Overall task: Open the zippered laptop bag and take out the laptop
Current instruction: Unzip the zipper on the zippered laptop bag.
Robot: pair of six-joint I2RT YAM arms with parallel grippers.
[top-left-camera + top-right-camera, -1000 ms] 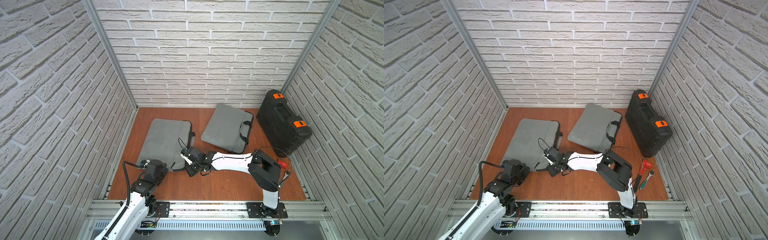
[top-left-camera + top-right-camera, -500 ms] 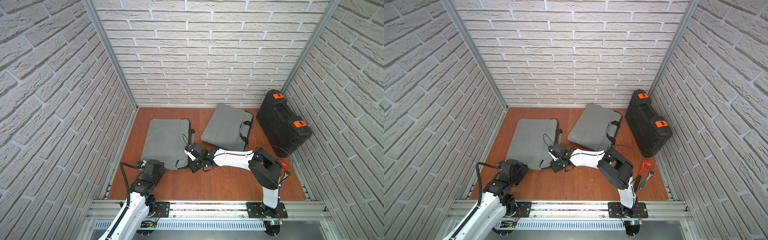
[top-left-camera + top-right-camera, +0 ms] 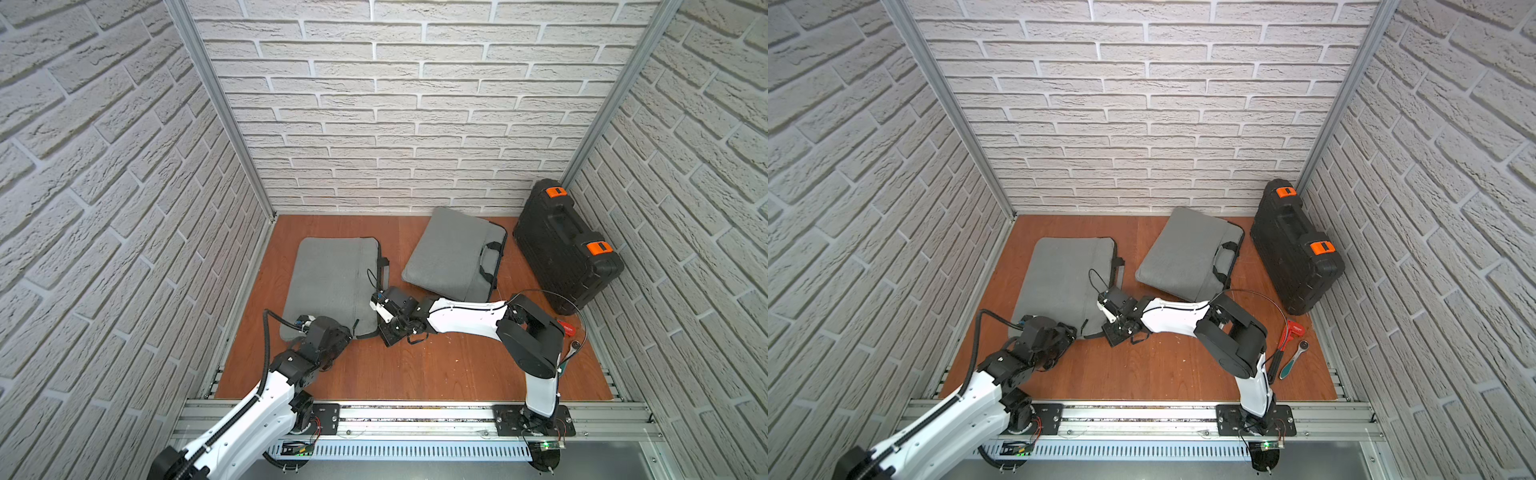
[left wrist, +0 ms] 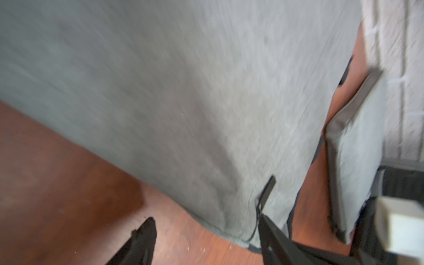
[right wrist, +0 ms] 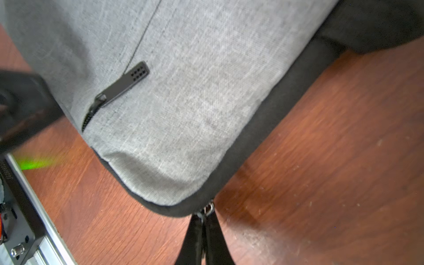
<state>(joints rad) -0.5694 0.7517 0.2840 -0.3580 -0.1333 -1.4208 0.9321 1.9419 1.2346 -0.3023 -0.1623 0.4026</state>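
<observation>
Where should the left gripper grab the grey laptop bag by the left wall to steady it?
I'd pinch the near edge of the grey laptop bag, coming in low from the robot's side. It lies flat, so only that thin rim gives a bite; the open left gripper faces it; the right gripper is shut on the zipper pull.

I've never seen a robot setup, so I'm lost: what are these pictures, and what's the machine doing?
A left arm and a right arm stand along one edge of a wooden table. Two pictures look down from overhead; two come from wrist cameras. On the table lie a grey laptop bag, a second grey bag, a black tool case and hand tools. The right fingers are pinched shut on a zipper pull at the laptop bag's corner. The left fingers are open near that bag, holding nothing.
</observation>
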